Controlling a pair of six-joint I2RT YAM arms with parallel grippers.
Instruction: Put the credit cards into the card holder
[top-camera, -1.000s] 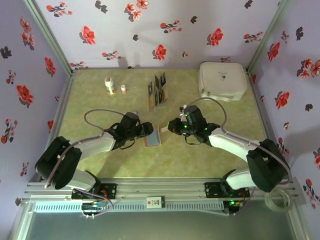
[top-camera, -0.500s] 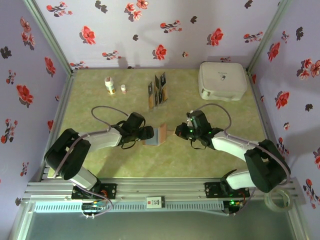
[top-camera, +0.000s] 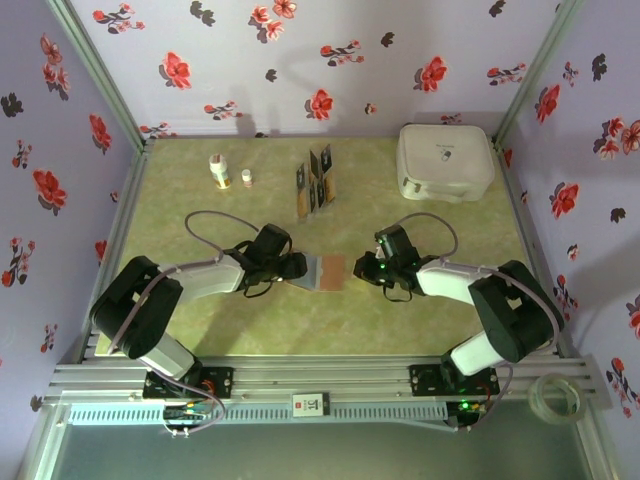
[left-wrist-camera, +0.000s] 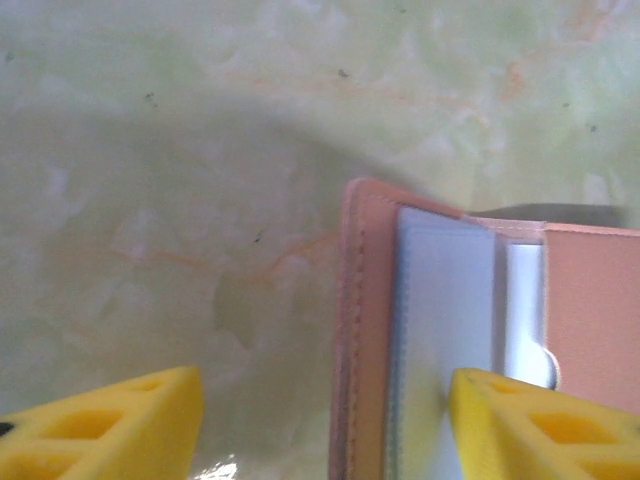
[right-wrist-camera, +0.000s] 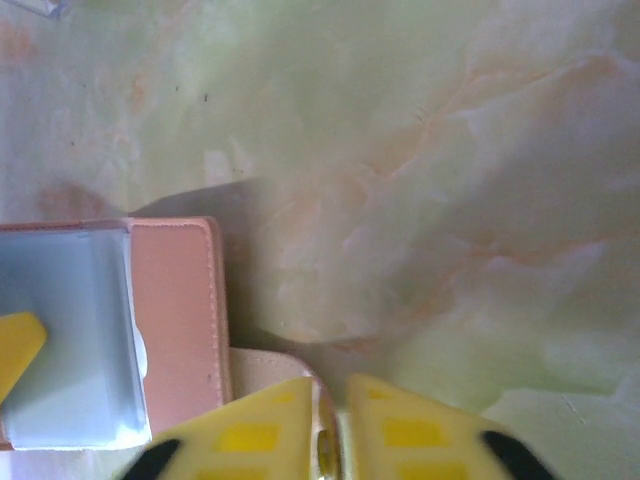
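Lilac floral walls (top-camera: 400, 40) enclose a green marbled table (top-camera: 200, 330). The left gripper (left-wrist-camera: 320, 410) gapes over the card holder (left-wrist-camera: 440, 330); the right gripper (right-wrist-camera: 325, 430) is slightly open at the strap by its opposite edge.

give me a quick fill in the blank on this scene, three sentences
1. The left gripper has its jaws ___ over the edge of the card holder.
2. The credit cards stand in a rack, and the white case sits in the far ___ corner of the table.
3. Left of the rack stand ___ small bottles.

Missing words: open; right; two
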